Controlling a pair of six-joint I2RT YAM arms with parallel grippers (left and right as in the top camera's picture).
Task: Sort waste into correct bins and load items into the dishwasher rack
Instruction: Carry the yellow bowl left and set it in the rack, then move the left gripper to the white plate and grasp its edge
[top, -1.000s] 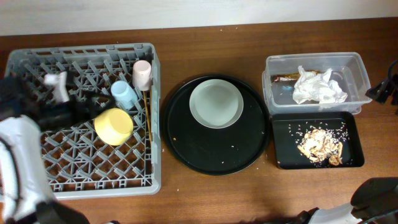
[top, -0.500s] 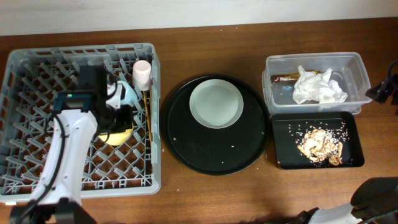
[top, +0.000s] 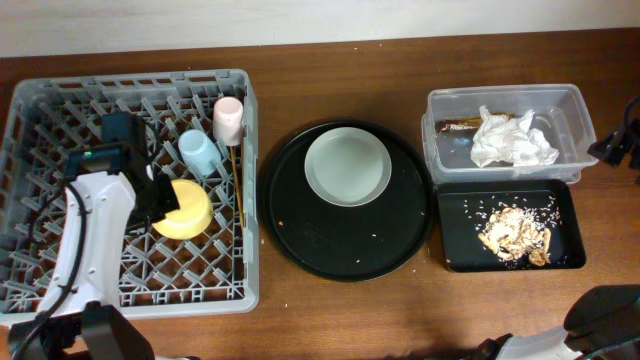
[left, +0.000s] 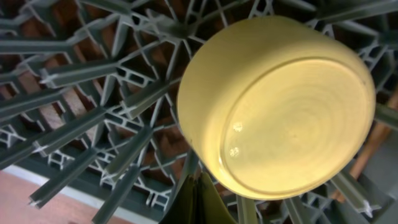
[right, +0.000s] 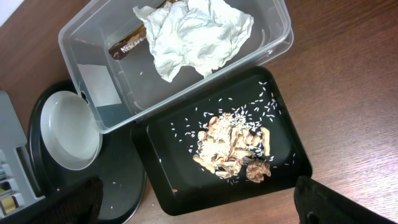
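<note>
Left hand (left: 200, 200) is over the grey lattice dishwasher rack (top: 60, 290). Its fingers are drawn close at the rim of the glossy yellow bowl (top: 190, 210), which lies upside down at the rack's 3 o'clock. It's not gripped. Smooth blue cup (top: 197, 152) and pink cup (top: 228, 118) are at 1 o'clock. Right hand (right: 196, 186) is spread wide and empty above the shallow black tray (right: 161, 180) of crumbly food scraps (right: 233, 146).

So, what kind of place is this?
Probably a staged dish-clearing station, not a kitchen: grey dishwasher rack, clear waste tub and black scrap tray on a wooden table.
</note>
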